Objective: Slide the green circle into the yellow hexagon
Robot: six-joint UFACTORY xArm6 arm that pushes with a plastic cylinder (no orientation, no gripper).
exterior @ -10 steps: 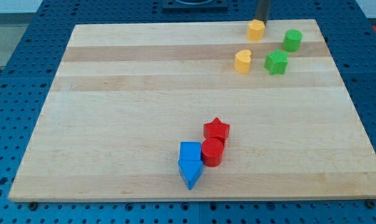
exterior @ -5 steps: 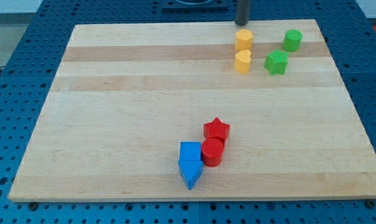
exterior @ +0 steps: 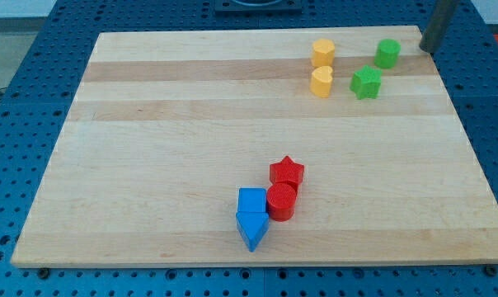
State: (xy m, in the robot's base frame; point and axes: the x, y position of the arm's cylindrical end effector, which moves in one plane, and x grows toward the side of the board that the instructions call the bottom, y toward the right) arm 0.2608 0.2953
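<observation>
The green circle (exterior: 387,53) stands near the board's top right corner. The yellow hexagon (exterior: 322,53) stands to its left, with a gap between them. My tip (exterior: 429,48) is at the board's top right edge, to the right of the green circle and a little apart from it. A yellow heart (exterior: 321,82) sits just below the hexagon, almost touching it. A green star (exterior: 366,82) lies below and left of the green circle.
A red star (exterior: 287,172), a red cylinder (exterior: 281,201), a blue cube (exterior: 251,201) and a blue pointed block (exterior: 251,228) cluster near the view's bottom centre. The wooden board (exterior: 150,140) lies on a blue perforated table.
My tip pushed the yellow hexagon left and down to just above the yellow heart, then swung right across the top to the right of the green circle.
</observation>
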